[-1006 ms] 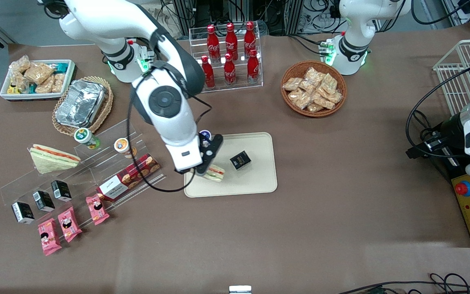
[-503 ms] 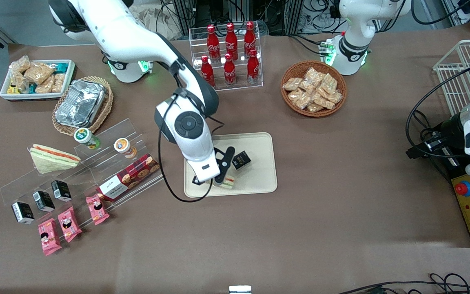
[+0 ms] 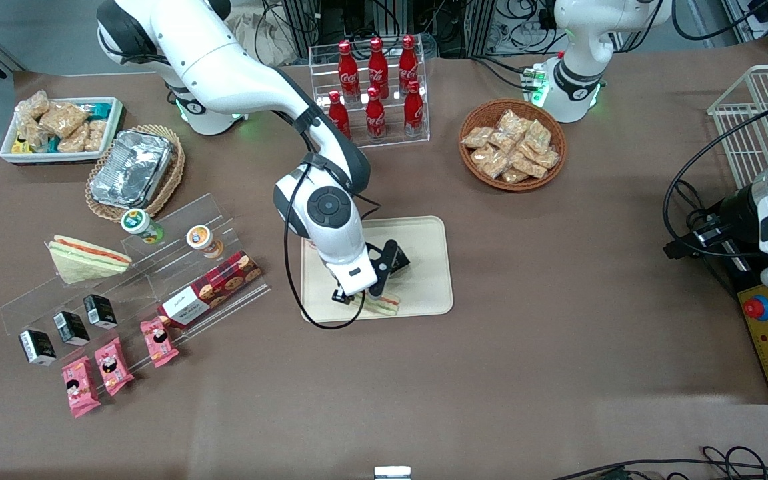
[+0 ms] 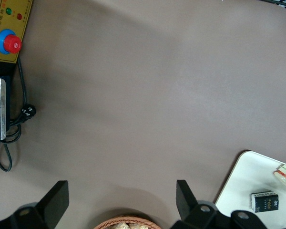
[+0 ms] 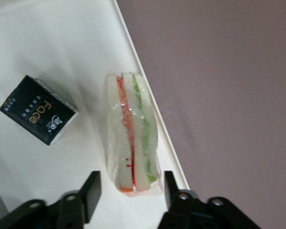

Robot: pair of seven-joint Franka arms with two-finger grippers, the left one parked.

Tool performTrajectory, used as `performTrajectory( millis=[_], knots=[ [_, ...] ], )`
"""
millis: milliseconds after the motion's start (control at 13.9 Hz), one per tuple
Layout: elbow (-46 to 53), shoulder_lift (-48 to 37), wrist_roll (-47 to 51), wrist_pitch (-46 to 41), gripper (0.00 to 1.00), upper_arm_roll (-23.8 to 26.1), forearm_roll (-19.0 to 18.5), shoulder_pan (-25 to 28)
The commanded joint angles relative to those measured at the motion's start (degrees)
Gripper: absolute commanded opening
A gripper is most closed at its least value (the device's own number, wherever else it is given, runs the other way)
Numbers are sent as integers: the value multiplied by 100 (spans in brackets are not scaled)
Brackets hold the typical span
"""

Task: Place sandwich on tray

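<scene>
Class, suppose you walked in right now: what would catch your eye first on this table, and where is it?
First, the gripper low over the cream tray, its open fingers on either side of the wrapped sandwich, which lies on the tray along the rim nearest the front camera. Beside the sandwich sits a small black box. Next, the red cola bottles in their clear rack, farther from the camera.

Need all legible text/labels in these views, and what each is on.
"Face": black box on the tray, beside the sandwich under the gripper.
"Coca-Cola": red bottles in the clear rack.
Cookie box, pink packs, small black cartons: print too small to read.
</scene>
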Motion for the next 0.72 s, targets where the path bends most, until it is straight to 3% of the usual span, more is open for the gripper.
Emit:
performTrajectory(
  millis=[0,359,647],
  knots=[
    [-8,-145,-12,47,100,-28,177,-87],
    [-8,-1049,382,-559,100,-80,1135,-877],
    [10,-1841,2505,-1647,100,-422,1154,-1054]
  ],
)
